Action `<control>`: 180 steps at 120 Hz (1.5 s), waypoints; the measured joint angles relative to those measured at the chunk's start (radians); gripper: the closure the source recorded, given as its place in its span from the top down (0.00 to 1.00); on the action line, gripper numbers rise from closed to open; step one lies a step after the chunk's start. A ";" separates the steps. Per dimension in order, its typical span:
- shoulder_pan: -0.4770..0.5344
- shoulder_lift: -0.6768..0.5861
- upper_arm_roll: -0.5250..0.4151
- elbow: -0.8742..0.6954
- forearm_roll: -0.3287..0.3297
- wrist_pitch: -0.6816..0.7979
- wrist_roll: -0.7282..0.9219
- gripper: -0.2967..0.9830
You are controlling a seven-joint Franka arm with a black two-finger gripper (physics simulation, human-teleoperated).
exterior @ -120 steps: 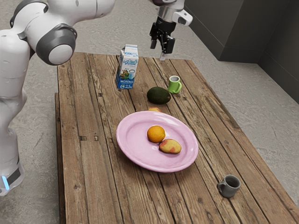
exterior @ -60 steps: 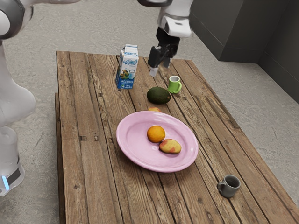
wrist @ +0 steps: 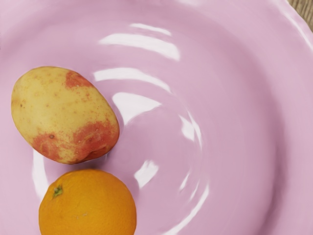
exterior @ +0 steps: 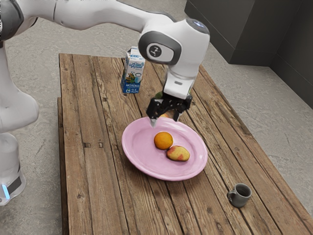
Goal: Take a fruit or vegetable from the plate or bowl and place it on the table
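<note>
My gripper [exterior: 165, 120] is over the far rim of the pink plate [exterior: 139, 157], its two fingertips apart. An orange [exterior: 163, 140] lies on the plate, a little nearer the camera than the gripper. Right beside it, toward the exterior view's right, is a yellow-and-red potato-like item [exterior: 178, 153]. The wrist view looks down into the plate [wrist: 239, 112], with the mottled item [wrist: 66, 115] and the orange [wrist: 88, 205] close together; the orange is cut off by the picture's edge.
A milk carton [exterior: 133, 71] stands toward the table's far end. Behind the gripper, an orange-yellow item [exterior: 168, 114] and the dark green avocado [exterior: 159, 95] are partly hidden. A grey mug [exterior: 239, 195] stands on the wooden table [exterior: 98, 196], toward the exterior view's lower right.
My arm has swung in over the table, bringing the gripper from the table's far end to the plate's far rim. It now covers much of the avocado. The plate and its contents have stayed put.
</note>
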 joint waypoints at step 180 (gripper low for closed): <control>0.208 0.400 -0.010 0.150 -0.432 0.004 -0.047 0.77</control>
